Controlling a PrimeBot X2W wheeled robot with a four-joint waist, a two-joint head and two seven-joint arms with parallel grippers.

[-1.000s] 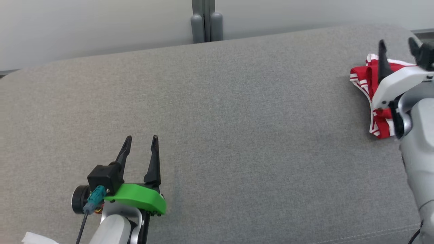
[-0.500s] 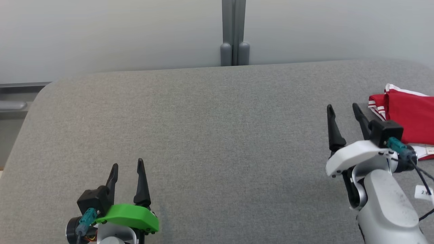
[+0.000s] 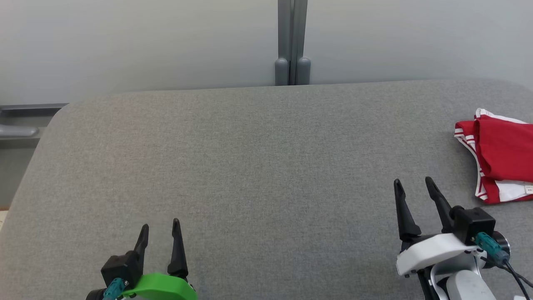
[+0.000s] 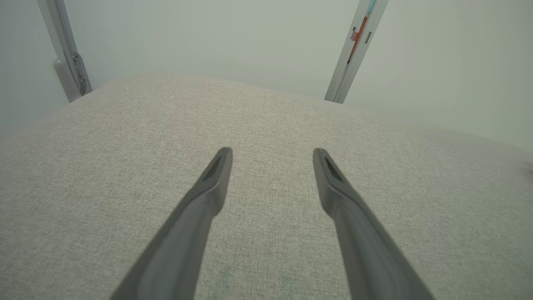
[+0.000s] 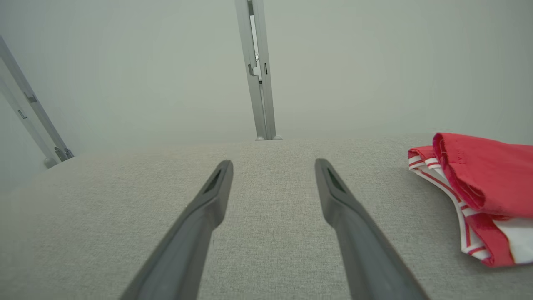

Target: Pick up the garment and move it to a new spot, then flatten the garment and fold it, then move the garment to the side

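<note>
Two grippers, both spread wide and both hanging over bare grey fabric — that's the short version. So the left gripper (image 3: 160, 223) sits at the lower left of the head view, green cover (image 3: 160, 287) behind its fingers, tips pointing toward the far edge of the grey padded surface (image 3: 250, 166). Then the right gripper (image 3: 412, 180) is at the lower right with a white cover (image 3: 433, 252) and a teal connector (image 3: 489, 246) plugged into the black block on its side; its dark fingers are well apart too, not closed on anything I can see. The garment (image 3: 501, 154) is red with white striped trim. It lies in a compact, folded-looking bundle at the right edge of the surface, cut off by the frame edge, up and to the right of the right gripper — near it but clearly apart, with a strip of grey fabric between them. From the right wrist view the same garment (image 5: 479, 175) lies off to the right of the fingertips, a red layer doubled over on top and a white patch at its near corner, resting on the cushion. The left wrist view has its own two fingers splayed over plain fabric. Behind the surface there's a pale wall with a grey vertical post (image 3: 291, 41) roughly in the middle.
</note>
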